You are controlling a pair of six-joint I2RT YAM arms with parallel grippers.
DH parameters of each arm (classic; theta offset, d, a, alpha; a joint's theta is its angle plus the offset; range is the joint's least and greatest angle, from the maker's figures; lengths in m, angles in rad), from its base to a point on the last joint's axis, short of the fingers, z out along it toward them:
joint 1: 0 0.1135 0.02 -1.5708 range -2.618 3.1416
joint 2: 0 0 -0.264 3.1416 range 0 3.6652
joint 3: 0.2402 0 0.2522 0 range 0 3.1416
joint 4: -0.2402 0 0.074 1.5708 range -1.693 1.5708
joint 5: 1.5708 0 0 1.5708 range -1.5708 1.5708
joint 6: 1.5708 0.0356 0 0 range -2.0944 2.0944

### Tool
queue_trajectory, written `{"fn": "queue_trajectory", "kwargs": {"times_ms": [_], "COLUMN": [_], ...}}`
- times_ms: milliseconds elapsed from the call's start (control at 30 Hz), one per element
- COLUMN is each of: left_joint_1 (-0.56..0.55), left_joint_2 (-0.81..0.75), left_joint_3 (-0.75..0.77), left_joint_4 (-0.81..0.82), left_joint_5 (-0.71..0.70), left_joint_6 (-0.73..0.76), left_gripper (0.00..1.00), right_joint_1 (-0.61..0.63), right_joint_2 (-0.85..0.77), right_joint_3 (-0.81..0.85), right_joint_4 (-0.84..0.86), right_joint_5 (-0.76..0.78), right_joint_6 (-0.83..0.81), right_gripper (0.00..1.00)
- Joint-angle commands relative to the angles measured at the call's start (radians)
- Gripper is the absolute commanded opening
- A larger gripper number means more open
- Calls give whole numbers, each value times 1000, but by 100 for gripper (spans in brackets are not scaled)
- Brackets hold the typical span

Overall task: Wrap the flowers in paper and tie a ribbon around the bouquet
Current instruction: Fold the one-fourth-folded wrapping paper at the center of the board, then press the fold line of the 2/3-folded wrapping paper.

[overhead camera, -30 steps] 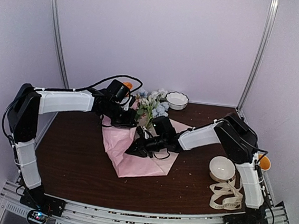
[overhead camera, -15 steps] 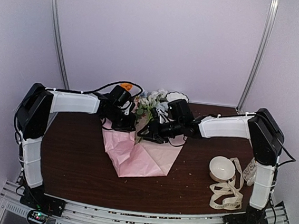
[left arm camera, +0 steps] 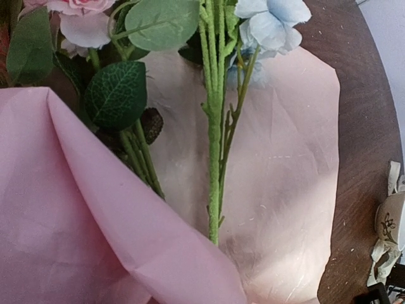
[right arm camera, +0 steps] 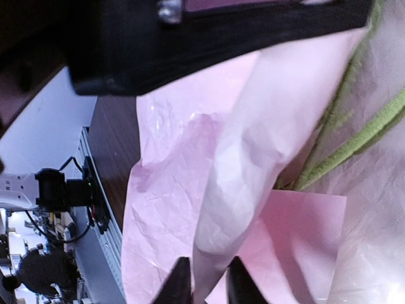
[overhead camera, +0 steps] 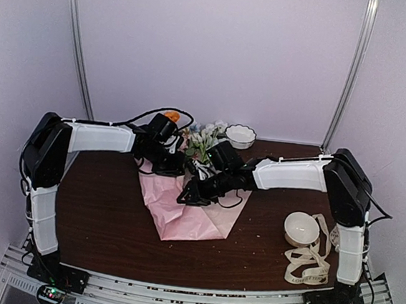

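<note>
Flowers (overhead camera: 204, 139) are laid on the pink paper (overhead camera: 198, 222), spread across the middle of the desk (overhead camera: 103, 218) | left end effector (overhead camera: 167, 167) is closed at the paper's far-left edge; what is held cannot be told | right end effector (right arm camera: 207, 284) is narrowly parted, a paper fold seen between its fingertips; clamping cannot be told

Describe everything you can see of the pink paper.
The paper is a thin, light-pink sheet, creased, lying on the dark table between the arms. One side is folded up over the green stems of the flowers, which lie on it. A raised fold runs between the fingers of the right gripper; whether it is pinched is unclear.
</note>
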Motion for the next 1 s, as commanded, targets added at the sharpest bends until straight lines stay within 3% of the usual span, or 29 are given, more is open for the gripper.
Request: {"fn": "queue_trajectory", "kwargs": {"times_ms": [0, 67, 200, 267, 367, 467, 700, 967], "left_joint_1": [13, 13, 11, 7, -8, -70, -261, -405], "left_joint_2": [-2, -23, -103, -162, -269, -360, -343, -214], "left_joint_3": [31, 40, 25, -15, -104, -181, -247, -268], "left_joint_4": [21, 9, 17, 21, 15, -3, -141, -130], "left_joint_5": [11, 5, -14, -51, -143, -232, -421, -411], "left_joint_6": [38, 77, 151, 190, 233, 301, 458, 571], "left_gripper": [0, 1, 38, 51, 57, 56, 16, 17], "right_joint_1": [-17, -24, -32, -36, -49, -57, -63, -81], "right_joint_2": [12, 2, 0, 3, -12, -29, -40, -36], "right_joint_3": [-9, -44, -79, -84, -112, -148, -179, -187], "right_joint_4": [-43, -15, 47, 71, 102, 145, 195, 228], "right_joint_5": [34, 30, -3, -9, 6, 3, -19, -23], "right_joint_6": [-8, 5, 28, 45, 59, 78, 108, 128], "right_gripper": [8, 0, 0, 0, 0, 0, 0, 0]}}
